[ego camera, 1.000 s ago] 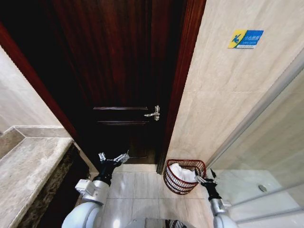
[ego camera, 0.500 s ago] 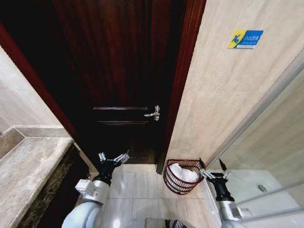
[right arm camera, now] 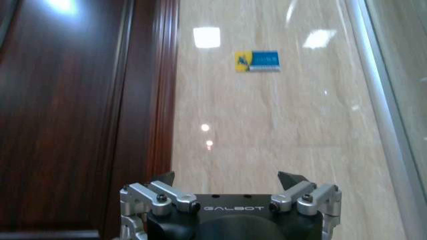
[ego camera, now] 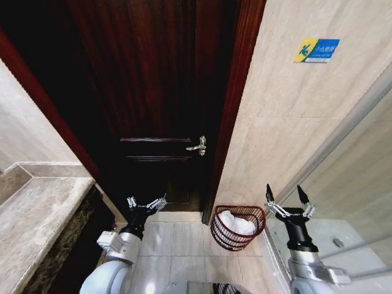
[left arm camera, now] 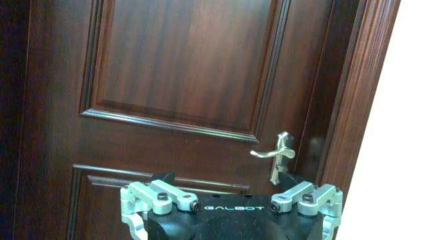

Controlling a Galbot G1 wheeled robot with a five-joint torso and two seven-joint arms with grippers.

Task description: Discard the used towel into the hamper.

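Observation:
The hamper [ego camera: 215,236], a small round reddish-brown wire basket, stands on the floor at the foot of the beige wall, beside the door frame. A white towel [ego camera: 236,223] lies bunched inside it. My right gripper [ego camera: 286,195] is open and empty, raised to the right of the hamper and above its rim, fingers pointing up. In the right wrist view the right gripper [right arm camera: 227,176] faces the tiled wall. My left gripper [ego camera: 146,202] is open and empty, held low in front of the dark door; the left wrist view shows that gripper [left arm camera: 227,177] facing the door panel.
A dark wooden door [ego camera: 153,98] with a silver lever handle [ego camera: 198,146] fills the middle. A stone counter [ego camera: 37,220] lies at the left. A glass shower partition [ego camera: 343,202] runs along the right. A blue-yellow sign [ego camera: 316,50] hangs on the wall. Pale floor tiles [ego camera: 177,245] lie below.
My right gripper has lifted up and away to the right from the hamper's rim, open and empty. The towel stays in the hamper. The left arm has not moved.

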